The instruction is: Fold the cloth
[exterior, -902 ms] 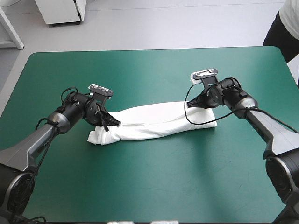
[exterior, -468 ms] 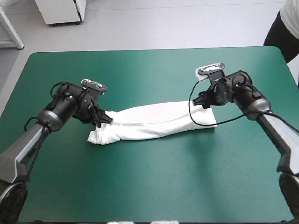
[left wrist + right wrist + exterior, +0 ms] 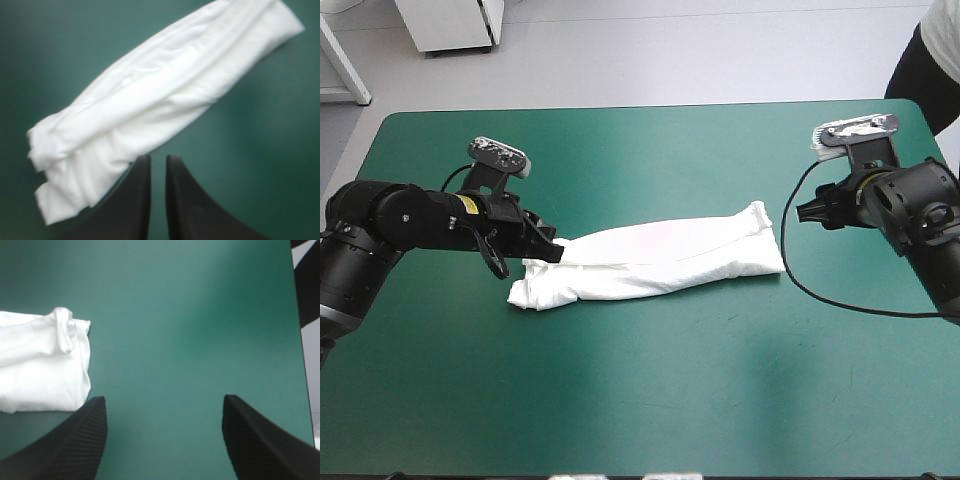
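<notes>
T-shirt [image 3: 655, 262] is lying near the middle of the table as a long, narrow folded bundle. It is running slantwise, its left end nearer the robot than its right. The teal-green cover [image 3: 650, 390] is spreading smooth and matte around it, and pale grey floor [image 3: 670, 50] is showing beyond the far edge. The white cloth is looking soft, creasing lengthwise. Its left end is bunching into loose layers, and its right end is finishing squarer with a small curled hem. The left gripper [image 3: 158, 159] is hovering at the bundle's left end, its smooth black fingers drawn almost together with only a thin slit between them, gripping nothing. The right gripper [image 3: 164, 400] is hanging just beside the right end, apart from it, its ribbed fingers spread wide and empty.
</notes>
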